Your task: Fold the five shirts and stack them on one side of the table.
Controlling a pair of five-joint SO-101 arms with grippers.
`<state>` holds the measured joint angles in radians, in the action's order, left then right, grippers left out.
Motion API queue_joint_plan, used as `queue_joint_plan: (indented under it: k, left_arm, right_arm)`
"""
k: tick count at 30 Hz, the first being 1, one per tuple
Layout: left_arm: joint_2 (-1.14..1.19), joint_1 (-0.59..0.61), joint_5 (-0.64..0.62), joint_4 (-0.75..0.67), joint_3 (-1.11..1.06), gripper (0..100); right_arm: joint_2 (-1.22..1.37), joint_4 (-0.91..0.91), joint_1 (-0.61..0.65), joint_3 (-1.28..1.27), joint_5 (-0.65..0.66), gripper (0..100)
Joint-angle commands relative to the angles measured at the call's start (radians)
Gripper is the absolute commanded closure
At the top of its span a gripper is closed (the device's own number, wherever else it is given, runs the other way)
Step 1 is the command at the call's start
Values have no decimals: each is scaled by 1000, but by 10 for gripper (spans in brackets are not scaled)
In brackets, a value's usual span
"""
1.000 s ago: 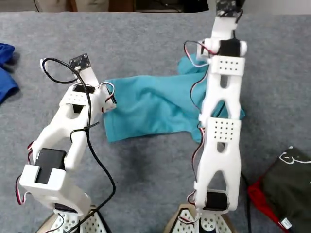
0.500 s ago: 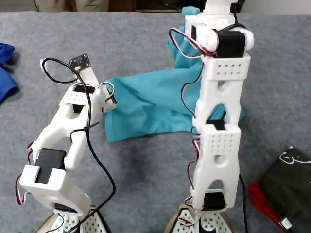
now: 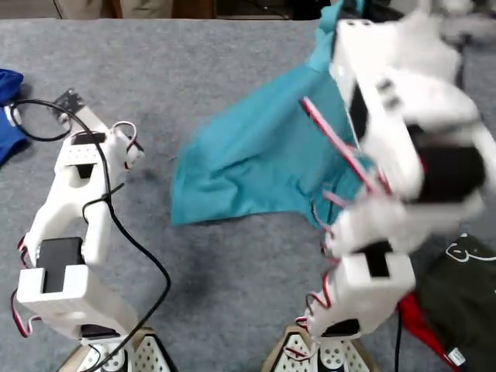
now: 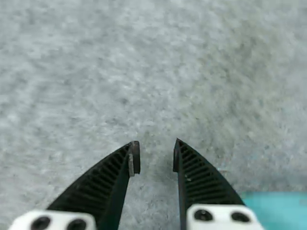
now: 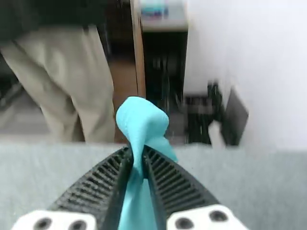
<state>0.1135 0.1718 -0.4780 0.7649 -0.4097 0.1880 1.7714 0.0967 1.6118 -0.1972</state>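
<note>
Overview from above: the teal shirt (image 3: 256, 167) is hoisted by one end at the far side of the table (image 3: 194, 62), up by the right arm (image 3: 403, 155). Its lower half lies rumpled on the grey surface near the centre. That arm is smeared here, so you probably can't judge the pinch from this angle. The left arm (image 3: 77, 201) sits to the left, apart from the cloth. A blue garment (image 3: 8, 108) lies at the far-left edge and a dark one (image 3: 457, 294) at the near-right corner. Left wrist cam: the left gripper (image 4: 156, 155) has its jaws parted w/ nothing between them, over bare table, and a teal corner shows just beside it. Right wrist cam: the right gripper (image 5: 136, 158) is clamped on a thin bunch of the shirt, w/ a small nub poking past the tips. Risks, as I read it: that pinch is narrow, so a quick swing could pull the fabric out. W/ one hold only, the hanging part can twist or drag and bunch the hem, ruining a clean fold. Watch the arms don't clash if you bring the left in.
</note>
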Motion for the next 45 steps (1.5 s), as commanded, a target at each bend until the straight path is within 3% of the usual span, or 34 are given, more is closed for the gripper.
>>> queue_joint_plan:
  k: [1,15,21,27,35,41,45]
  left_arm:
    - [-7,8,-31,-15,49,867]
    - [-15,-41,-28,34,60,867]
    - [-8,18,23,164,175,867]
    - [-16,249,75,310,301,867]
    - [-16,569,149,508,446,867]
    - [-12,575,153,575,413,867]
    - [-7,466,152,571,371,867]
  right_arm:
    - [-147,11,-13,50,3,993]
    - [-260,8,-8,50,23,993]
    - [-286,-18,182,48,25,993]
    - [-285,-44,458,47,23,993]
    - [-291,-183,731,-2,23,993]
    - [-289,-278,914,-77,-17,993]
    - [-292,-284,880,-128,-12,993]
